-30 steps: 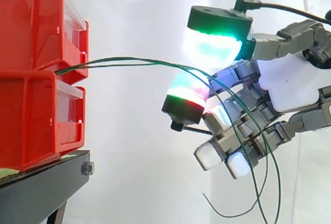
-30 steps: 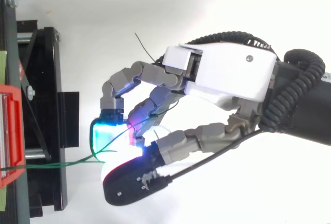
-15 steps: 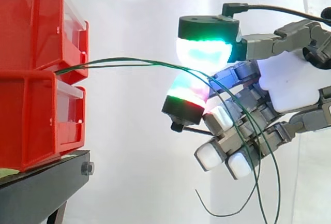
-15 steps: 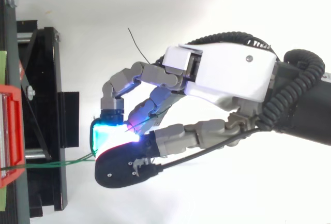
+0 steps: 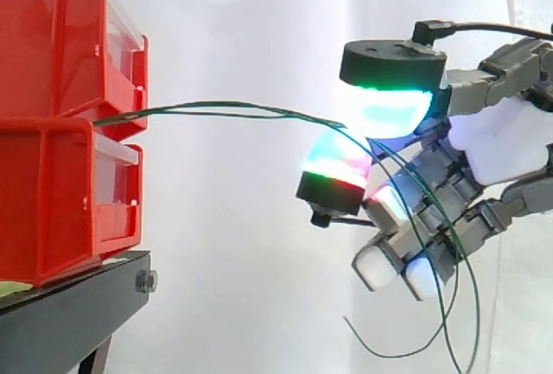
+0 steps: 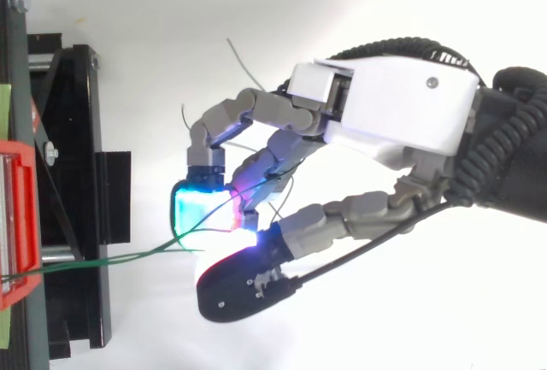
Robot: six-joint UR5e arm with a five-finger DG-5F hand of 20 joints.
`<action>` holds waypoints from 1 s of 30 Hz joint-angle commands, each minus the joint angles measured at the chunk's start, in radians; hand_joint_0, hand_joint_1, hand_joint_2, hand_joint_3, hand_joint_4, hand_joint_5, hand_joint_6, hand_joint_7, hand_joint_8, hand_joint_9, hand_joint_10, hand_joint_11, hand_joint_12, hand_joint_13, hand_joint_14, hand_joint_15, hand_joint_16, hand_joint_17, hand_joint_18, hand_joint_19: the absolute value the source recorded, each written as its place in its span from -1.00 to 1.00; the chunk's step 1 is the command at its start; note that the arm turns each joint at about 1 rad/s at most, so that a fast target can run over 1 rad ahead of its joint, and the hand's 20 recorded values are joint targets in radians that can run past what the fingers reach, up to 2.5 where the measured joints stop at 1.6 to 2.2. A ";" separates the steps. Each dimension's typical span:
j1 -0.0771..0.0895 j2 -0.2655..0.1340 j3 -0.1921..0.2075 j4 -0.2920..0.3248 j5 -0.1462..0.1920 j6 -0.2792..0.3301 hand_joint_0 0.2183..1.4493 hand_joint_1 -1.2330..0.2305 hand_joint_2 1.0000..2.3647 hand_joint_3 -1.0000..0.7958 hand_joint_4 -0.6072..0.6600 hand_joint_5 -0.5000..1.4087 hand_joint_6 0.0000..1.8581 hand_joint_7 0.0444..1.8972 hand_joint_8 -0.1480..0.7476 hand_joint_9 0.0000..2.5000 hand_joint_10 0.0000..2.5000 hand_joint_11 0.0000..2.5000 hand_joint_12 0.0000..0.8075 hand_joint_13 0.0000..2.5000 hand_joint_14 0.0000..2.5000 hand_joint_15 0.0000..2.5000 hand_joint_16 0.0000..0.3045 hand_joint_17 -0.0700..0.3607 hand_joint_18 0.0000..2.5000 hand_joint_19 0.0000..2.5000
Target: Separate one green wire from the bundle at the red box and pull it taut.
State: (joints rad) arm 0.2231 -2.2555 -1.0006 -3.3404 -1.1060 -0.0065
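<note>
The red box sits stacked on the black stand at left. Your hand is curled, its glowing pads pinched on the green wire, which runs bowed from the box. Two seem caught, so shed one. Then draw away level until the bow straightens.
</note>
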 commanded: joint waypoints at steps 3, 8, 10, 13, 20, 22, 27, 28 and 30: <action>-0.001 0.022 -0.001 -0.076 0.000 -0.027 -0.52 -0.18 -1.00 -0.44 0.19 -0.65 -0.06 0.06 -0.07 -0.20 -0.98 -0.42 -0.08 -0.37 -0.98 -0.58 -0.63 -0.09 -0.47 -0.50; -0.001 0.034 0.000 -0.103 0.000 -0.030 -0.49 -0.06 -1.00 -0.44 0.18 -0.65 -0.09 0.04 -0.07 -0.20 -0.98 -0.42 -0.08 -0.37 -0.98 -0.58 -0.63 -0.09 -0.47 -0.50; -0.001 0.040 0.000 -0.108 0.006 -0.036 -0.44 -0.08 -0.99 -0.39 0.16 -0.65 -0.09 0.05 -0.08 -0.20 -0.98 -0.41 -0.10 -0.37 -0.98 -0.57 -0.64 -0.11 -0.48 -0.49; -0.001 0.040 0.000 -0.108 0.018 -0.039 -0.38 -0.14 -0.98 -0.27 0.14 -0.65 -0.09 0.10 -0.09 -0.21 -0.98 -0.42 -0.10 -0.37 -0.98 -0.57 -0.65 -0.11 -0.49 -0.49; -0.001 0.040 0.000 -0.110 0.029 -0.039 -0.36 -0.30 -0.98 -0.14 0.15 -0.66 -0.07 0.10 -0.07 -0.22 -0.98 -0.41 -0.10 -0.39 -0.98 -0.58 -0.65 -0.11 -0.50 -0.50; -0.001 0.039 -0.001 -0.110 0.029 -0.039 -0.35 -0.32 -0.98 -0.15 0.15 -0.66 -0.07 0.08 -0.09 -0.23 -0.98 -0.41 -0.11 -0.39 -0.98 -0.57 -0.65 -0.11 -0.50 -0.50; -0.001 0.039 -0.001 -0.111 0.029 -0.041 -0.33 -0.38 -0.98 -0.28 0.17 -0.66 -0.06 0.05 -0.10 -0.24 -0.98 -0.41 -0.13 -0.39 -0.98 -0.58 -0.65 -0.12 -0.50 -0.50; -0.001 0.039 -0.001 -0.111 0.029 -0.041 -0.34 -0.38 -0.98 -0.28 0.18 -0.66 -0.06 0.05 -0.10 -0.23 -0.98 -0.41 -0.13 -0.39 -0.98 -0.58 -0.65 -0.12 -0.50 -0.50; 0.001 0.039 -0.003 -0.110 0.029 -0.043 -0.34 -0.37 -0.98 -0.28 0.17 -0.66 -0.06 0.05 -0.10 -0.23 -0.98 -0.42 -0.13 -0.39 -0.98 -0.58 -0.65 -0.12 -0.49 -0.50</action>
State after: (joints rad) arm 0.2227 -2.2157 -1.0017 -3.4505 -1.0769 -0.0478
